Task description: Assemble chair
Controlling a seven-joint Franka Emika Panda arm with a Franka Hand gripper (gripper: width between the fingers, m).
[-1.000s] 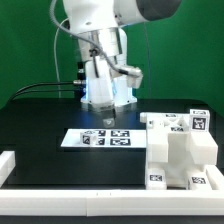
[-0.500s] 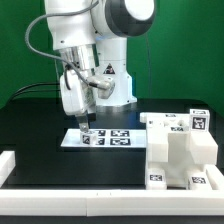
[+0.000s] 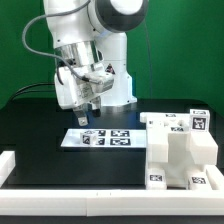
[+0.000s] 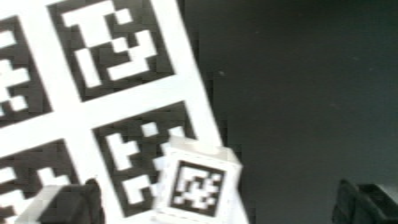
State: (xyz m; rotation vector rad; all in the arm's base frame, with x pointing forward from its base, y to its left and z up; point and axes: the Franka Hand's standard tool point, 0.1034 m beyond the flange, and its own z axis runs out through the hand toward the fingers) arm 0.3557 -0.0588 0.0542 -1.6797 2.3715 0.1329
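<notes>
A: While the arm hangs over the marker board (image 3: pixel 97 137), how do the jaws stand?
B: Gripper (image 3: pixel 82 122) spread wide, holding nothing, above the board's end at the exterior view's left.
A: And the chair (image 3: pixel 181 150)?
B: On the black table (image 3: pixel 35 125), at the exterior view's right, well apart from the gripper. Blocky, stepped, tagged.

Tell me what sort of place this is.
Most likely a robot lab test bench. A black table with low white border rails, a marker board of square tags fixed on it, a green backdrop, and tagged white chair parts suggest a camera-tracked experiment.
</notes>
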